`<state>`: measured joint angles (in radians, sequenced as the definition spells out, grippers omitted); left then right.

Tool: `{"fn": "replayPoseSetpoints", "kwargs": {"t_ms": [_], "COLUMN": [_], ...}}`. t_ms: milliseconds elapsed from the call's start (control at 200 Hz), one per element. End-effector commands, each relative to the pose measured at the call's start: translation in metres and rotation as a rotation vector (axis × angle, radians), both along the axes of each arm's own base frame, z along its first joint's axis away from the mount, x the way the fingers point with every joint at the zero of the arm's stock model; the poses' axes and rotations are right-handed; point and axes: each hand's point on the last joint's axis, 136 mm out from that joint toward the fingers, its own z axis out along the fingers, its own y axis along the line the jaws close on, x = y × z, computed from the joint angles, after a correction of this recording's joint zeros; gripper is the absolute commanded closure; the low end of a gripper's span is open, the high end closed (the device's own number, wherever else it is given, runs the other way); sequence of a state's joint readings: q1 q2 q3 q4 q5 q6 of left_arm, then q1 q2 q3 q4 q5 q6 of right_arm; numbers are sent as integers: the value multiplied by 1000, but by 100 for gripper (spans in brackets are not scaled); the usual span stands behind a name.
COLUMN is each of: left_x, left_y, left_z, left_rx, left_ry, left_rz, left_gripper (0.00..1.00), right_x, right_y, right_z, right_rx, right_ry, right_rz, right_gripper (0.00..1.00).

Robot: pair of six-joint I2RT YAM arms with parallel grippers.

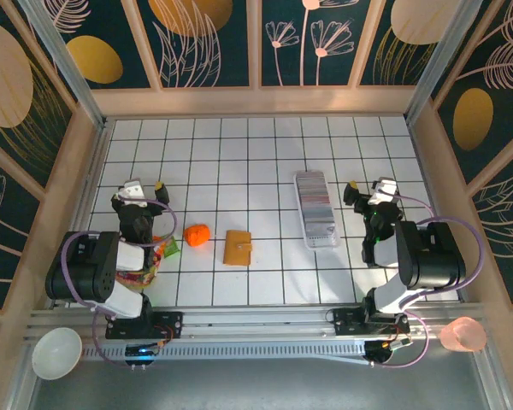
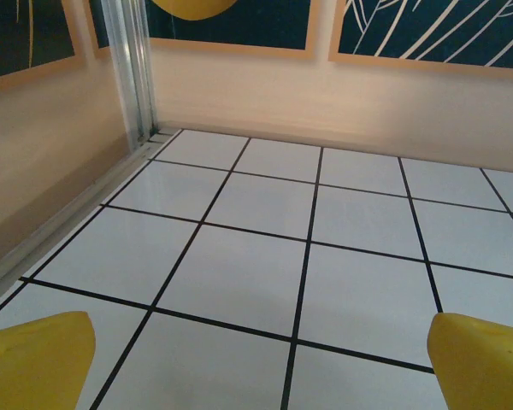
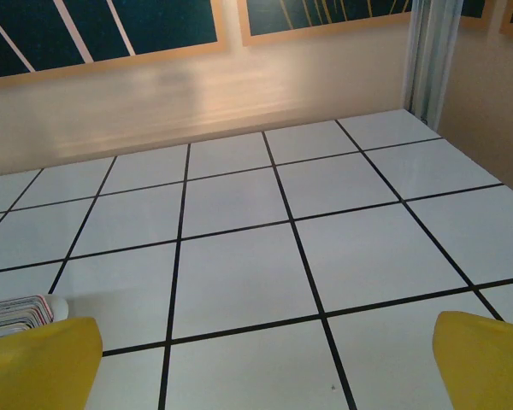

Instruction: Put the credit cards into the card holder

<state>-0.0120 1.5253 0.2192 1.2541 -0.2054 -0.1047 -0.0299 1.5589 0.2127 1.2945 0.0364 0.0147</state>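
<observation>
Left tool (image 2: 261, 363): jaws wide apart, empty, over bare table (image 2: 265, 282).
Right tool (image 3: 263, 363): jaws wide apart, empty, just right of the cards (image 1: 315, 203).
Cards: packed on edge in a tray (image 1: 322, 242), right of centre.
Holder (image 1: 238, 247): near centre, looks folded shut, well apart from the cards.
Risk: a pinch may drag out several cards, and the shut holder may slide when pried.
</observation>
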Motion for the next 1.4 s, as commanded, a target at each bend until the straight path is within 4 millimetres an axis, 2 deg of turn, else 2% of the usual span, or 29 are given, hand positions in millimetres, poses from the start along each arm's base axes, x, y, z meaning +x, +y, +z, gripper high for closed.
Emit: {"fn": "replayPoseSetpoints", "kwargs": {"t_ms": [0, 1056, 1116, 1186, 1261, 1276, 1306, 1391], "left_x": [3, 3, 4, 8, 8, 8, 4, -10], "left_y": [-1, -1, -10, -21, -3, 1, 7, 10], "left_z": [15, 15, 20, 28, 50, 61, 70, 99], "left_rx": [5, 6, 20, 17, -65, -82, -114, -258], "left_ry": [-54, -55, -51, 3, 22, -1, -5, -78], "left_rz": [-15, -15, -70, -136, -16, 9, 50, 85], "left_gripper": [1, 1, 1, 1, 1, 1, 1, 1], "right_x": [1, 0, -1, -7, -12, -12, -13, -16], "right_y": [-1, -1, -2, 0, -5, -6, -8, -14], "right_z": [9, 9, 13, 26, 39, 43, 48, 58], "right_rx": [9, 9, 5, -19, 10, 30, 67, 175], "right_ry": [-38, -38, -45, -68, -41, -32, -4, 89], "right_rz": [-16, -17, -27, -52, -114, -124, -139, -185], "right_gripper": [1, 1, 1, 1, 1, 1, 1, 1]}}
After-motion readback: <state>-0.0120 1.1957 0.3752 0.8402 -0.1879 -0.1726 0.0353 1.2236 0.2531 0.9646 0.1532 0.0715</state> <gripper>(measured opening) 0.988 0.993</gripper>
